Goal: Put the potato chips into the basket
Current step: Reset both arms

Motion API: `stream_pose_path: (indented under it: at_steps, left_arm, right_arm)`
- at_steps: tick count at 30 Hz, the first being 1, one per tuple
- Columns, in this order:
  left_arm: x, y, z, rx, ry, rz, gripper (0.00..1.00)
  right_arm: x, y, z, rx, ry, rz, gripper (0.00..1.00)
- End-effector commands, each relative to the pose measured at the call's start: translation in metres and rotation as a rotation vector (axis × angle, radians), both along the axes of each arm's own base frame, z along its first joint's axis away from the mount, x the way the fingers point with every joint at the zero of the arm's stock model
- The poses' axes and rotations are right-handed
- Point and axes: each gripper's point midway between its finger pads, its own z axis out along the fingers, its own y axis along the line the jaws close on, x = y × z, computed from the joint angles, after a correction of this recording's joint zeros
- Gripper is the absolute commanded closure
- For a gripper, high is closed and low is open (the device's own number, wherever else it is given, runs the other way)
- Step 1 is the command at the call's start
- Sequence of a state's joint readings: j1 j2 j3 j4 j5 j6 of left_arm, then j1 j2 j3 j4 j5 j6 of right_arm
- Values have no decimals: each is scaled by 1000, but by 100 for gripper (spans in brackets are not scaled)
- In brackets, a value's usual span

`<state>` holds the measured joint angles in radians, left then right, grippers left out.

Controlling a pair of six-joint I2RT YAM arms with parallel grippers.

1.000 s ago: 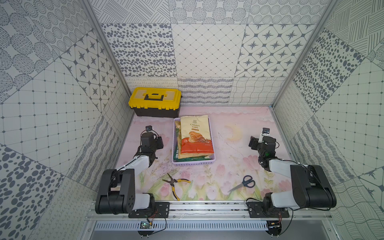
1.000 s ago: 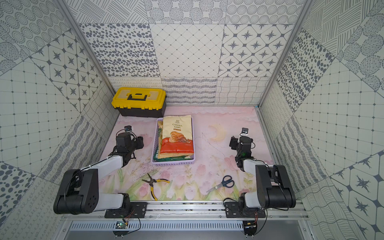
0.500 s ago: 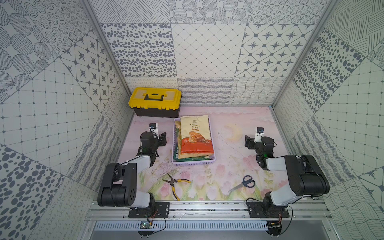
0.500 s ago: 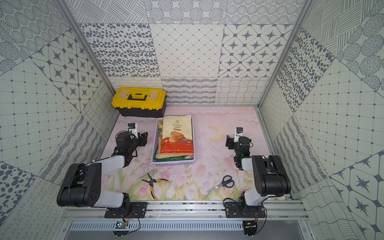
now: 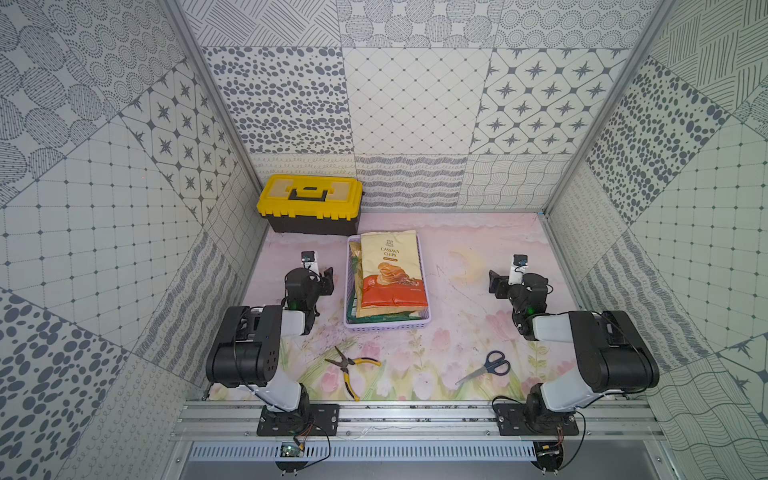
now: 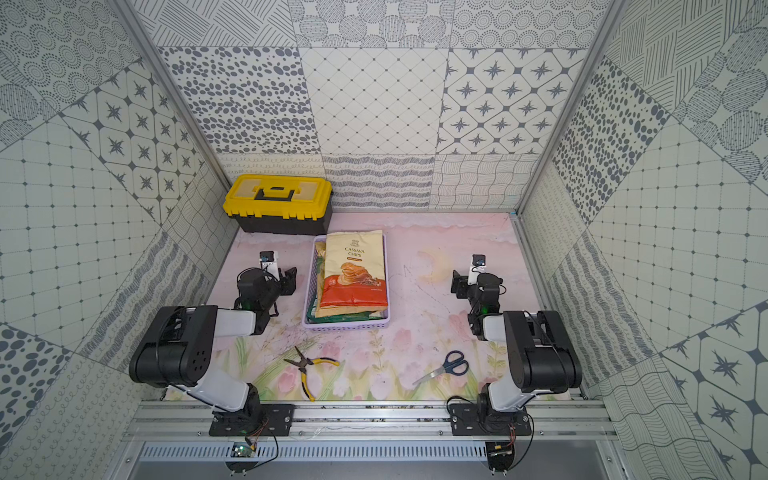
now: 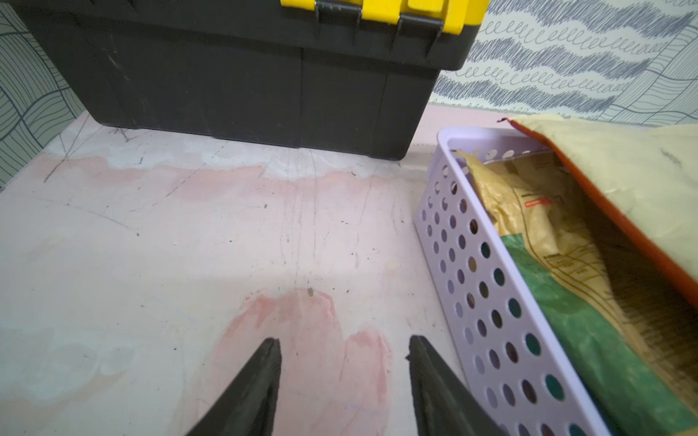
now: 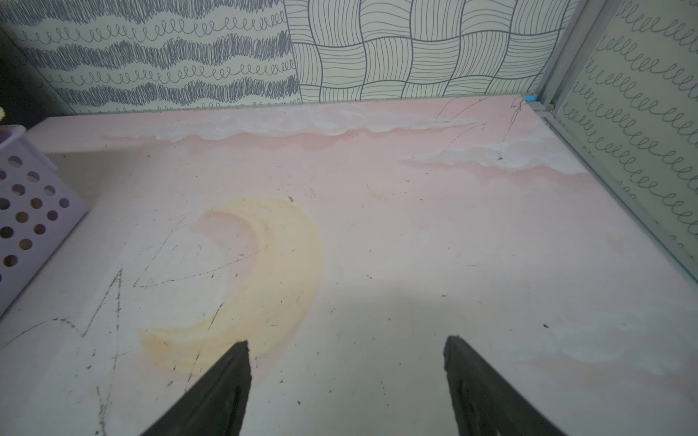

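Chips (image 5: 391,270) lie stacked in the basket (image 5: 386,326), just beside the left gripper (image 7: 343,351) and well apart from the right gripper (image 8: 346,345). Left jaws are half apart, right jaws wide, both empty. We judge they idle low because no bag lies loose on the mat (image 8: 415,234), so the task looks finished. Bags lie flat, likely to fit the shallow basket. Counts: one basket; three bag layers sure (cream-orange top, tan, green), rest hidden; one toolbox (image 5: 309,203) ahead of the left gripper; one pliers (image 5: 349,368) and one scissors (image 5: 486,366) behind the grippers.
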<state>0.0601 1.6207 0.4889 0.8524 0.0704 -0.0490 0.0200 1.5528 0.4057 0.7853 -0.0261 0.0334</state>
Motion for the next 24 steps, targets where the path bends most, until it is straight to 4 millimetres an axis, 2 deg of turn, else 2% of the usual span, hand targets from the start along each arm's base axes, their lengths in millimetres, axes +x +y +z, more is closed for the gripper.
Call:
stream_pose_path:
  at_steps: [1, 5, 8, 10, 13, 14, 18, 24]
  left_arm:
    - [10, 5, 21, 32, -86, 15, 42]
    - [12, 6, 25, 40, -100, 16, 42]
    - [1, 4, 60, 51, -96, 24, 40]
    - [-7, 6, 66, 110, -5, 60, 41]
    - [-25, -2, 58, 198, 26, 65, 40]
    - [-31, -6, 51, 191, 25, 62, 40]
    - [-45, -14, 13, 83, 76, 55, 40]
    - [-35, -20, 13, 77, 31, 19, 39]
  right_arm:
    - [5, 0, 14, -5, -52, 4, 16]
    - [6, 1, 14, -5, -53, 6, 15]
    - [6, 1, 14, -4, -53, 5, 14]
    - [6, 1, 14, -5, -53, 5, 14]
    - [6, 0, 14, -5, -54, 4, 10]
    - [6, 0, 14, -4, -53, 3, 3]
    - [6, 0, 14, -5, -53, 4, 3]
    - [6, 0, 14, -5, -54, 3, 3]
